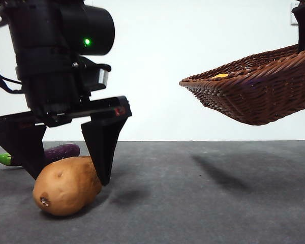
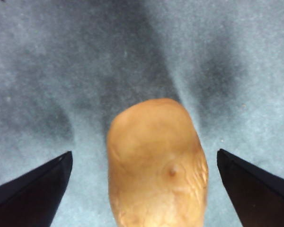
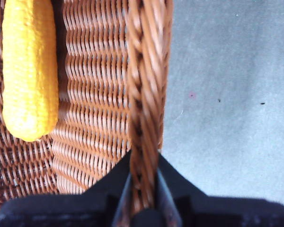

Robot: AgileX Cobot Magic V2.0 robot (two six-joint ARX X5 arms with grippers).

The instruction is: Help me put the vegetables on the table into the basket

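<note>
Potato (image 1: 66, 185) between spread left end effector (image 1: 66, 173); basket (image 1: 254, 91) aloft.

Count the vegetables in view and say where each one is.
3. The potato lies on the table between the open left gripper; the eggplant lies behind it; the yellow vegetable sits in the lifted basket.

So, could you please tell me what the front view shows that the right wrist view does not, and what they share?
Only the front view shows the potato on the table, the left gripper with its open jaws on either side of it, and the eggplant lying behind. Both show the right gripper with its jaws shut on the braided rim. Both show the basket, held tilted above the table, with the yellow vegetable inside.
</note>
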